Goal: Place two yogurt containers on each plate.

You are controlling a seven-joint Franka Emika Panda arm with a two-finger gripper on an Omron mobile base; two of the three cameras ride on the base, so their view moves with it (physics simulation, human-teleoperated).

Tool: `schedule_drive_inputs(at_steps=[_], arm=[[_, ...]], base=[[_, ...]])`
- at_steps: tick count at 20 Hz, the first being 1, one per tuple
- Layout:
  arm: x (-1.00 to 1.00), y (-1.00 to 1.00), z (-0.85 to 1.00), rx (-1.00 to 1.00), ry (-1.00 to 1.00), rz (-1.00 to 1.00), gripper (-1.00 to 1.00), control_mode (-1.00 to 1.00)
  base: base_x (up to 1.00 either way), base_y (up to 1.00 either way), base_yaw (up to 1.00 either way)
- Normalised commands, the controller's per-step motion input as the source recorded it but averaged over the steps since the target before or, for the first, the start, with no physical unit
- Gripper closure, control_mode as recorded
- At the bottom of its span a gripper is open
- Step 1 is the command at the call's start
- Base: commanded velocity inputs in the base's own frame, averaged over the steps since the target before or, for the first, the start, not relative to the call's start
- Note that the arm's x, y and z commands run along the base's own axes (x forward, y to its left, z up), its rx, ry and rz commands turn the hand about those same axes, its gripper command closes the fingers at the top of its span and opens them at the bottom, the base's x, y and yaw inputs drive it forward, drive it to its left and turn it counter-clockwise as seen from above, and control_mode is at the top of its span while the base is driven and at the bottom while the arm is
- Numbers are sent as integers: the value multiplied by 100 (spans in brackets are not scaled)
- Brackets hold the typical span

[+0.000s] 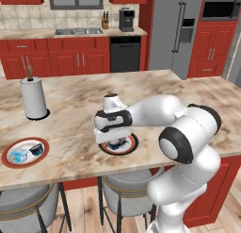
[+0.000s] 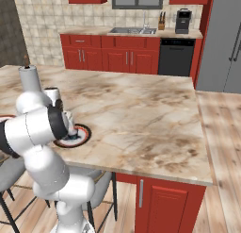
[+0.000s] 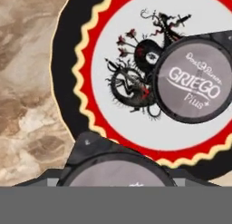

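Observation:
The dark patterned plate lies near the counter's front edge. One dark yogurt container with a pale "Griego" lid stands on its white middle. My gripper hangs just over the plate's far rim, shut on a second dark yogurt container. Far to the left, the orange-rimmed plate carries a light blue yogurt container and a dark one.
A tall white paper-towel roll stands at the counter's back left. Grey stools sit under the front edge. Bare marble counter stretches to the right of the patterned plate.

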Motion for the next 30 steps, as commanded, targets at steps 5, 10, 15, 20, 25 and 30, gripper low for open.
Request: schedule_drive_inputs(at_steps=[5,10,15,20,25,30], arm=[[48,0,-15,-8,0,0,100,-100],[43,1,-18,-8,0,0,-100,-100],[0,0,0,0,0,0,-100,-100],[-9,0,27,0,-7,0,-100,-100],[-29,0,34,0,-8,0,-100,-100],[-70,0,67,0,-19,0,-100,-100]], base=[[0,0,0],[0,0,0],[0,0,0],[0,0,0],[0,0,0],[0,0,0]])
